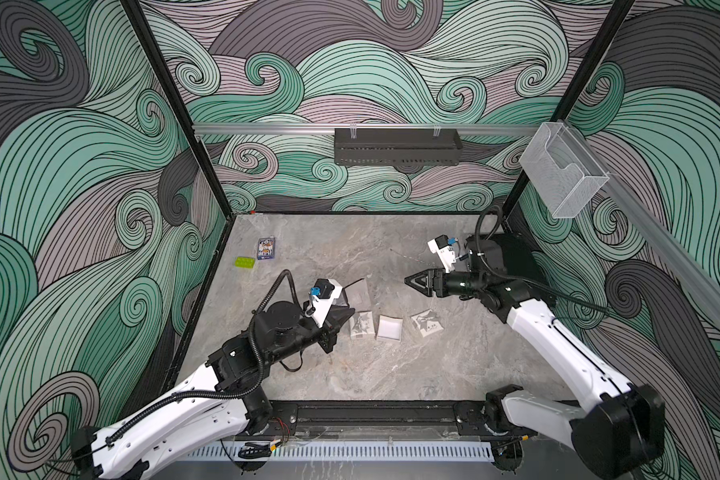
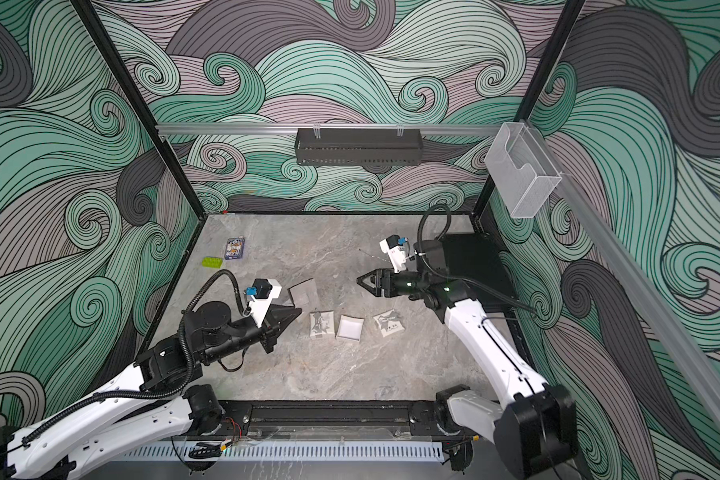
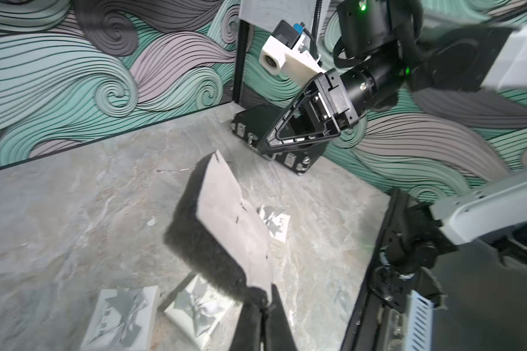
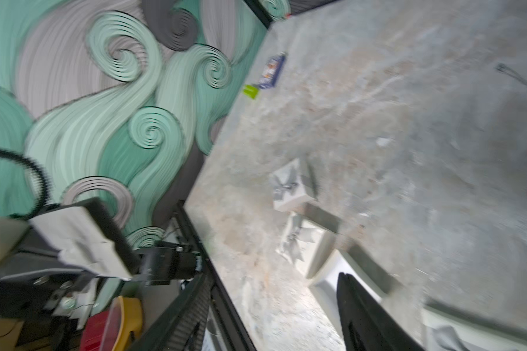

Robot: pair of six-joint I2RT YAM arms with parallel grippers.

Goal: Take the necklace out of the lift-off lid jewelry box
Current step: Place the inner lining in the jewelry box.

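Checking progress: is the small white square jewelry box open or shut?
Open. In both top views the white square box shows its raised rim and bare white inside, with nothing covering it.

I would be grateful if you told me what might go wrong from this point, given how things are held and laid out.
1. The left end effector pinches the foam insert by one corner only, tilted in the air. It may slip and drop near the open box base.
2. A thin strand, probably the necklace, lies loose on the marbled table and is hard to see. The right end effector nearby could sweep it away.
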